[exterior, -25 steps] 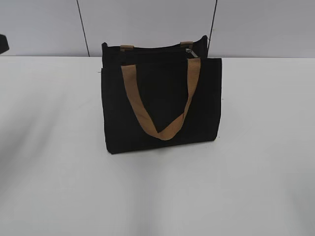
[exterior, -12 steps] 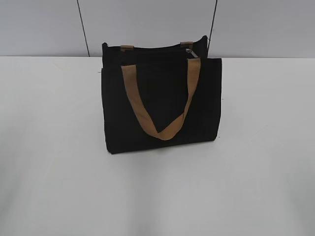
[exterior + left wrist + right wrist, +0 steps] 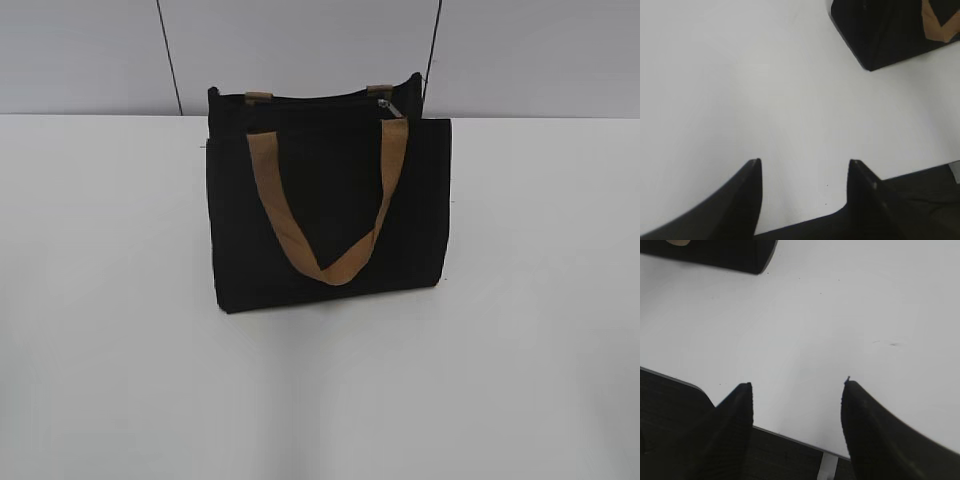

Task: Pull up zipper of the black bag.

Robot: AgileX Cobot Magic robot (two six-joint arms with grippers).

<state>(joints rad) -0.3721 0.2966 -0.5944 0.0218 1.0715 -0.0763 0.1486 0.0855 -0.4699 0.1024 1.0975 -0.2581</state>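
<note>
The black bag (image 3: 330,215) stands upright on the white table (image 3: 520,330), its front tan strap handle (image 3: 325,210) hanging down in a V. The zipper (image 3: 320,100) runs along the top edge, with its small silver pull tab (image 3: 391,108) near the right end. Neither gripper shows in the exterior view. In the left wrist view my left gripper (image 3: 805,162) is open and empty over the table's near edge, the bag's corner (image 3: 890,30) far ahead at upper right. In the right wrist view my right gripper (image 3: 797,385) is open and empty, the bag's corner (image 3: 725,255) at upper left.
A grey panelled wall (image 3: 300,50) stands behind the table. The table's front edge (image 3: 790,437) shows under the right gripper, with dark floor below it. White tabletop (image 3: 100,300) spreads left, right and in front of the bag.
A dark shape at the far left edge of the exterior view one second ago is gone. The bag has not moved.
</note>
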